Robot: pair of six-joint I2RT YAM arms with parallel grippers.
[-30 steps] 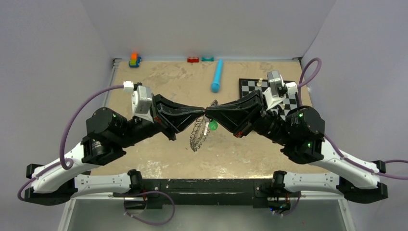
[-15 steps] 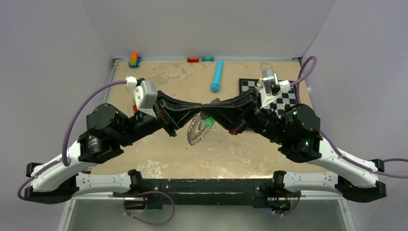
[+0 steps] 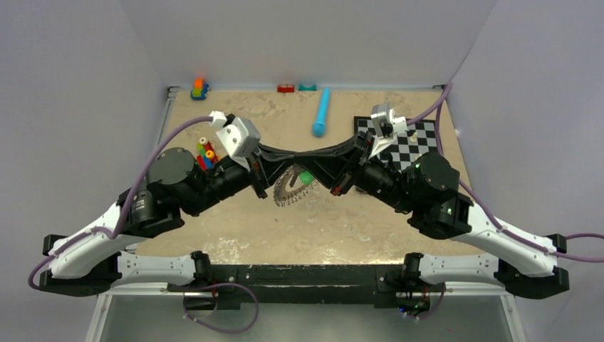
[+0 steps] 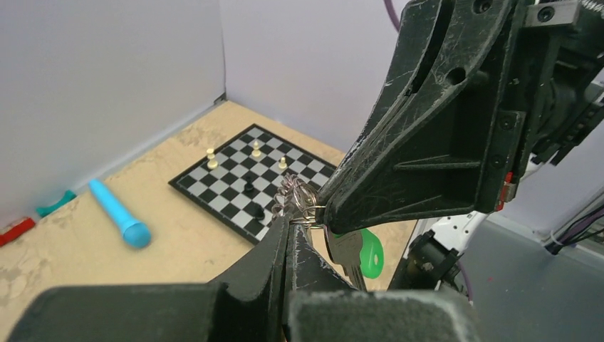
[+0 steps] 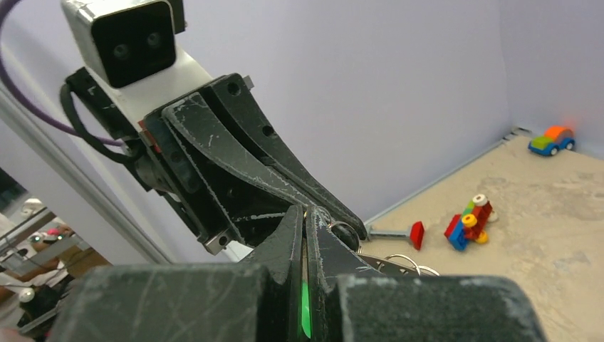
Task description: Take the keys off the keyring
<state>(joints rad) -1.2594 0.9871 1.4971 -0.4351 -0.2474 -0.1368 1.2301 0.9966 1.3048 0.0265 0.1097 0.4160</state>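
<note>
The keyring (image 3: 288,187), a hoop rimmed with small wire loops, hangs above the table between both grippers. The green-headed key (image 3: 305,177) hangs at its right side. My left gripper (image 3: 292,156) and right gripper (image 3: 302,155) meet tip to tip, both shut on the ring's wire at the top. In the left wrist view my gripper (image 4: 290,226) pinches the wire beside small wire loops (image 4: 299,194), with a silver key (image 4: 345,249) and the green key (image 4: 370,254) hanging under the right fingers (image 4: 427,128). In the right wrist view my gripper (image 5: 304,219) is shut, with green showing through its slit.
A blue cylinder (image 3: 322,112) lies at the back. The chessboard (image 3: 409,142) with small pieces lies at the right. A brick toy (image 3: 206,152) sits beside the left arm. A toy car (image 3: 199,89) and red and teal bricks (image 3: 286,88) stand along the back wall.
Both grippers have moved toward the back together, still pinched tip to tip. The keyring has swung from hanging edge-on to showing its round face. The brick toy has come into view.
</note>
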